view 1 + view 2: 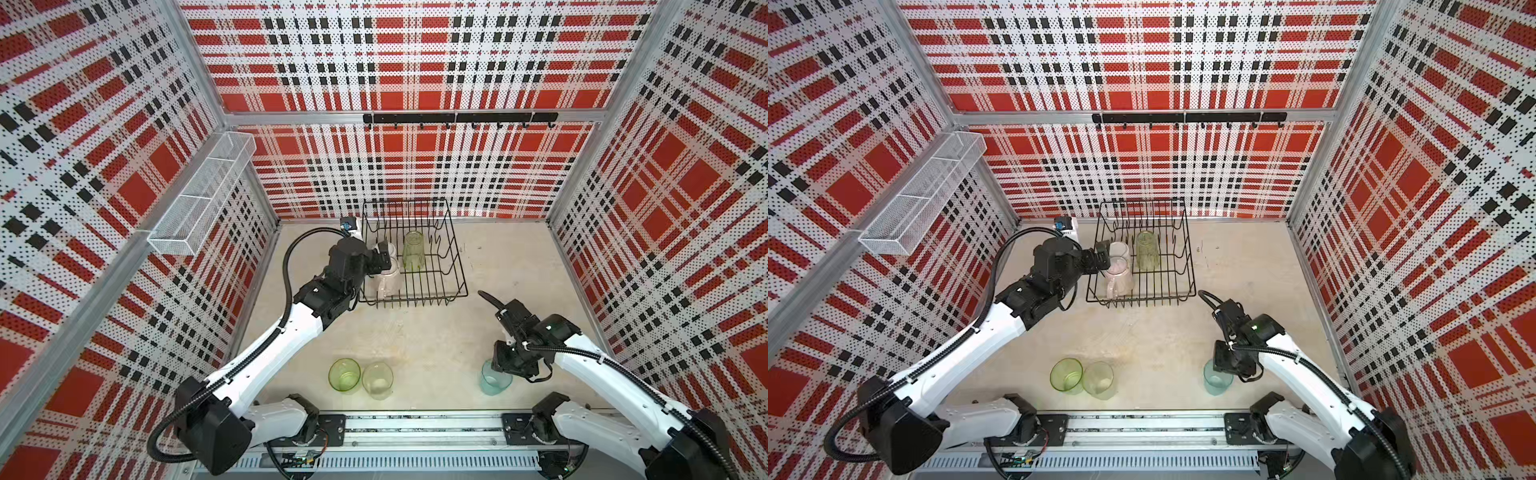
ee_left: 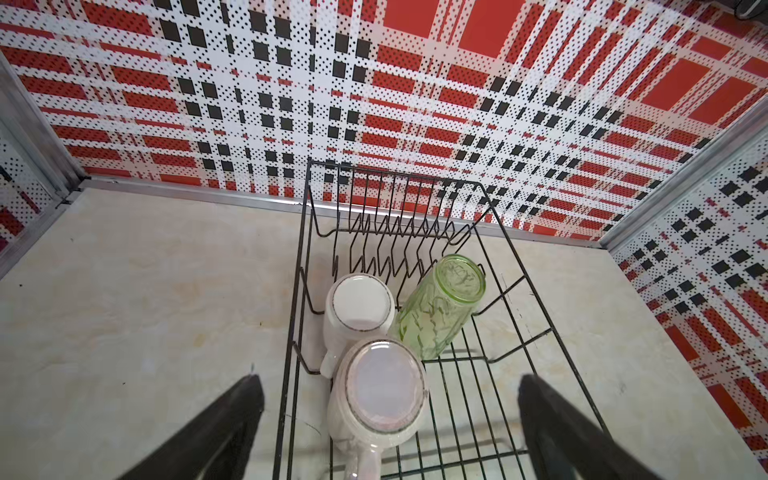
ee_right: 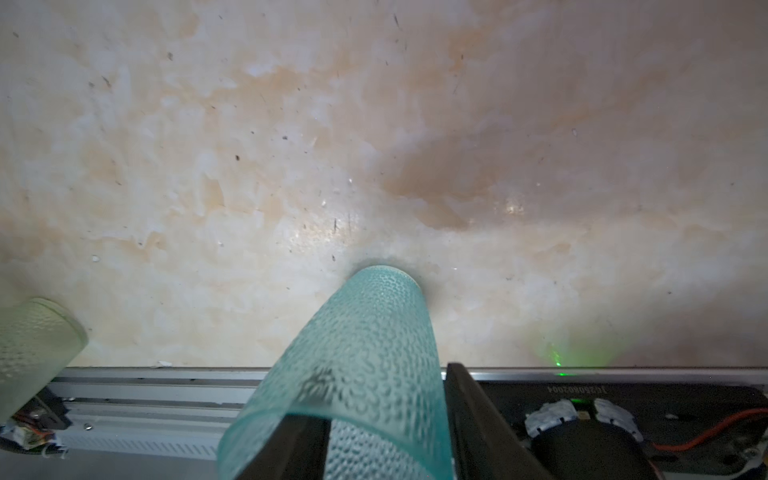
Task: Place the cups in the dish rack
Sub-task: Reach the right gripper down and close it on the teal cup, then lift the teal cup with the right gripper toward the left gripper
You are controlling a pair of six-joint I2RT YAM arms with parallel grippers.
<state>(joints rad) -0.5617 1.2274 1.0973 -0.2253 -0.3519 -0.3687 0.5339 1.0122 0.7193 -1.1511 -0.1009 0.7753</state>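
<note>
l gripper [image 2: 389, 380] released, spread wide over pink mug [image 1: 1119, 272] in dish rack [image 1: 434, 270]. r gripper [image 3: 382, 399] astride teal tumbler [image 3: 374, 324] wall, worktop [image 3: 374, 124] front-right; clamped? can't tell.

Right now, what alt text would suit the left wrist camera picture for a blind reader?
Three upturned cups sit in a square black wire dish rack: a white mug, a pale pink mug and a translucent green tumbler. The left gripper, open, frames them with black fingers.
</note>
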